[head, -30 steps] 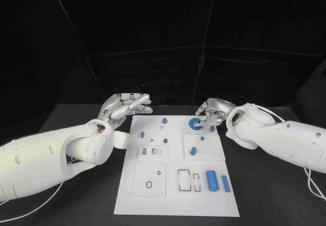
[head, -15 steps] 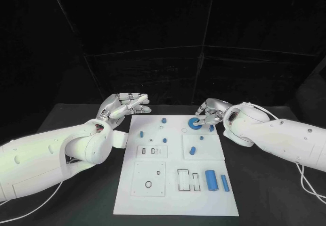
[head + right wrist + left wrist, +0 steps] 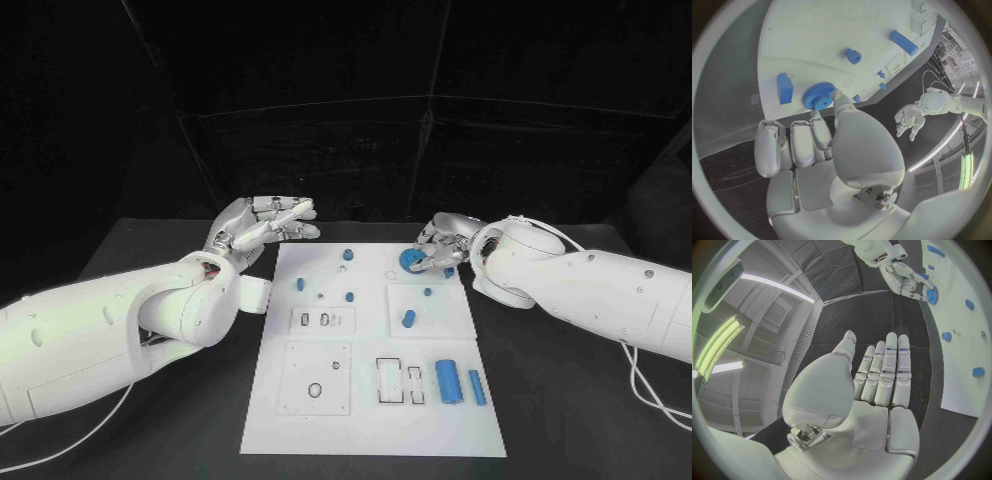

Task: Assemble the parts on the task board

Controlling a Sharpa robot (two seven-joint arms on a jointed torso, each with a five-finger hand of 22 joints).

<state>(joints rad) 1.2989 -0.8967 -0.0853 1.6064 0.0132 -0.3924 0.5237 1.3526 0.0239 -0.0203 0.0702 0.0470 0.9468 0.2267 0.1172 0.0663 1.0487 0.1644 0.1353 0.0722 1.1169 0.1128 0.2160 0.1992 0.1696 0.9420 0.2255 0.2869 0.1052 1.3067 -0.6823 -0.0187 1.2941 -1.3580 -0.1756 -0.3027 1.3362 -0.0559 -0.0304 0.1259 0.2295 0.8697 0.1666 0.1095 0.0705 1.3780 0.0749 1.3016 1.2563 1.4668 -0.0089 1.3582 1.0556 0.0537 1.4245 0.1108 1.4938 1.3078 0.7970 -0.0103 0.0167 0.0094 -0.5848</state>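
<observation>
The right hand [image 3: 444, 243] had a blue gear [image 3: 413, 260] pinched at its fingertips, just over the far corner of the white task board [image 3: 361, 420]. To seat it well, I judged it needed to hold the gear level, line its bore up over its post, then lower gently without twisting. The left hand [image 3: 264, 228] hung beyond the board's far left corner, holding nothing, fingers loosely apart. Nearer the arms, small blue pegs [image 3: 351, 296] stood on the board, and a blue cylinder [image 3: 450, 382] lay well back from the right hand. The black surface [image 3: 577, 420] stretched around the board, with dark curtains behind.
</observation>
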